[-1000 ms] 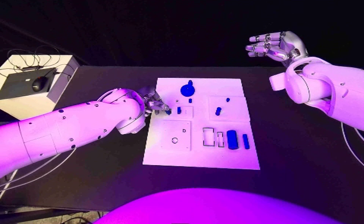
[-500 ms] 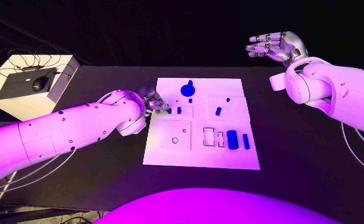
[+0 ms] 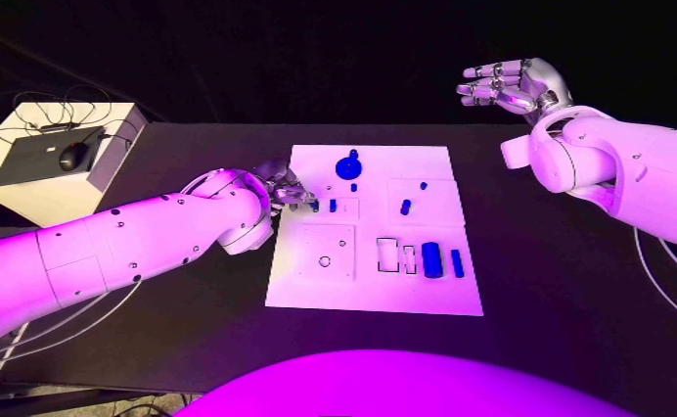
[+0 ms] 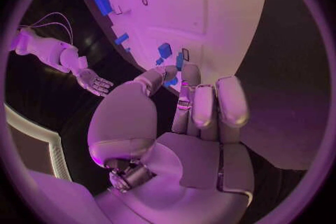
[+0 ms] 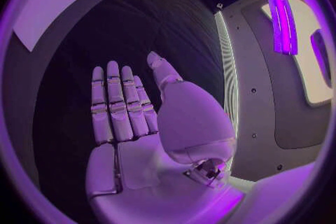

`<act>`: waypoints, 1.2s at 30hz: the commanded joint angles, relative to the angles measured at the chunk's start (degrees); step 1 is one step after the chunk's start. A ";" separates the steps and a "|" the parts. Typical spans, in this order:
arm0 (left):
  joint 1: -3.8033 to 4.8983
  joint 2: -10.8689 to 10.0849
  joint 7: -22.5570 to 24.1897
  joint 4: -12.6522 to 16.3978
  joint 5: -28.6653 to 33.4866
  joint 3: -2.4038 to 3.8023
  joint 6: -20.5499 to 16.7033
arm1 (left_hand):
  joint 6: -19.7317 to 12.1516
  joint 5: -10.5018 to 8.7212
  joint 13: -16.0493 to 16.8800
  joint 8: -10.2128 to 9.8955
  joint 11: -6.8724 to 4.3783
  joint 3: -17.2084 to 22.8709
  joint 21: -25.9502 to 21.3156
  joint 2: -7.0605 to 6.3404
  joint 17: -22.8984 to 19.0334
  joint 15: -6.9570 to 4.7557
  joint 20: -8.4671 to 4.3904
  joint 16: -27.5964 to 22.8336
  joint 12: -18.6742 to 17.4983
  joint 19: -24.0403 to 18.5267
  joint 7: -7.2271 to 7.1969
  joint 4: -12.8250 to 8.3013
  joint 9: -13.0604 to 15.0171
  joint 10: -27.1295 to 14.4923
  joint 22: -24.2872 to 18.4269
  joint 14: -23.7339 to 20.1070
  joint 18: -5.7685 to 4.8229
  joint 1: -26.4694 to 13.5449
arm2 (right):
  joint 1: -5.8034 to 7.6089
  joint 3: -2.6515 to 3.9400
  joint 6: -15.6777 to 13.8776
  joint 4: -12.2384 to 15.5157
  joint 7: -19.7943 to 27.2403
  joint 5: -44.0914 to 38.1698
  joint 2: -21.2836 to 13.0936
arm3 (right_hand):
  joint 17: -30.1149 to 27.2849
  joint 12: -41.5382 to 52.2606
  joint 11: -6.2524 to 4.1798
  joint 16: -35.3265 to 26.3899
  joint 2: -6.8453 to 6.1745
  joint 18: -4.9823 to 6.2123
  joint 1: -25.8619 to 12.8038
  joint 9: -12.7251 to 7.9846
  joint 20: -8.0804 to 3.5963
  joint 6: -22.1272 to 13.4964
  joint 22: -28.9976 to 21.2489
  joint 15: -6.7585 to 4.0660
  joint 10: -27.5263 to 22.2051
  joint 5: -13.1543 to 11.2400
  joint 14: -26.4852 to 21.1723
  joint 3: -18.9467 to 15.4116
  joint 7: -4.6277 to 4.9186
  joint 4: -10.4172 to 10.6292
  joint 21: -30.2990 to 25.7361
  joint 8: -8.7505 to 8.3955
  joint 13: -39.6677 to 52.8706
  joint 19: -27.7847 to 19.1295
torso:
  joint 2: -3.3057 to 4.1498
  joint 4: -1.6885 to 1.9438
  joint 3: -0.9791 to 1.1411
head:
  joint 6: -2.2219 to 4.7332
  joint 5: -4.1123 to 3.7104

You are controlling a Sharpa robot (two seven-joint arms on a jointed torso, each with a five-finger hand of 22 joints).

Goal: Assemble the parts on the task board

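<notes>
- The flat white task board lies mid-counter, with bare black surface on both sides.
- Small blue parts lie near its right edge.
- The left hand pinches a blue part at the board's left edge.
- The right hand hangs spread and empty beyond the far right corner.

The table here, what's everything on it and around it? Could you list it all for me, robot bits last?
Task board: one, white, middle of the black table.
Round blue part: one, far end of the board.
Small blue parts: several, spread over the board's middle and right; two longer ones lie by the slots on the near right.
Box: one, pale, on the table's left, with a dark mouse-like device and cables on top.
Left hand: at the board's left edge, fingertips at a small blue part; whether it holds it is unclear.
Right hand: raised beyond the table's far edge, on the right, fingers apart, holding nothing.
</notes>
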 commanded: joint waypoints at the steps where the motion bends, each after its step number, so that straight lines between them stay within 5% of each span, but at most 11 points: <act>1: -0.26 0.14 0.75 -0.09 -0.82 0.01 -0.35 | 0.75 0.13 0.02 0.38 -1.02 6.51 0.21 0.50 -0.07 -0.54 -0.24 0.33 -0.34 1.11 -0.53 -6.25 -0.01 0.87 7.56 -0.04 -0.89 0.89 | 0.00 0.04 0.42 -0.02 0.47 0.04 -0.02 | -0.06 0.09 0.00 -0.15 0.04 -0.60 0.03 0.01 -0.07 0.01 0.02 0.02 -0.24 0.21 -0.49 0.19 0.11 0.18 -0.09 0.03 -0.07 -0.43 | 0.03 0.03 -0.02 | 0.00 -0.11; 26: -1.09 0.19 0.85 -0.14 -1.85 0.02 -0.65 | 0.76 0.04 0.05 0.27 -1.01 6.46 0.10 0.41 -0.17 -0.54 -0.26 0.25 -0.46 1.10 -0.49 -5.99 -0.07 0.89 7.52 -0.06 -0.85 1.17 | -0.11 0.04 0.52 -0.12 0.49 0.04 0.03 | -0.06 0.09 0.00 -0.15 0.04 -0.60 0.03 0.01 -0.07 0.01 0.02 0.02 -0.24 0.21 -0.49 0.19 0.11 0.18 -0.09 0.03 -0.07 -0.43 | -0.02 0.01 0.03 | 0.00 -0.17; 36: -1.10 0.28 -0.14 0.13 -2.99 0.02 2.36 | 0.77 0.02 0.06 0.15 -0.97 6.09 -0.01 0.40 -0.26 -0.52 -0.21 0.16 -0.56 1.06 -0.45 -5.89 -0.19 0.83 7.48 -0.08 -0.83 1.42 | -0.17 0.04 0.56 -0.13 0.50 0.04 0.01 | -0.06 0.09 0.00 -0.15 0.04 -0.60 0.03 0.01 -0.07 0.01 0.02 0.02 -0.24 0.21 -0.49 0.19 0.11 0.18 -0.09 0.03 -0.07 -0.43 | -0.03 -0.01 0.01 | 0.00 -0.20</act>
